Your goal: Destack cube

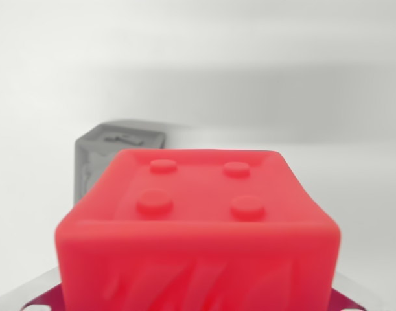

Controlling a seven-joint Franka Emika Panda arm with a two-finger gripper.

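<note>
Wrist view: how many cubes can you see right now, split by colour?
Red cube: 1
Grey cube: 1, partly hidden behind the red one
Total: 2

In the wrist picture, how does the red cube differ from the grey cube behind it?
The red cube is bright red; the grey cube is dull grey. The red cube fills the foreground and looks large, while the grey cube lies farther back, looks smaller and is partly hidden by it. The red cube's top shows four round studs; the grey cube's top is too blurred to read. Both are blocky cubes, the grey one on a pale surface.
</note>
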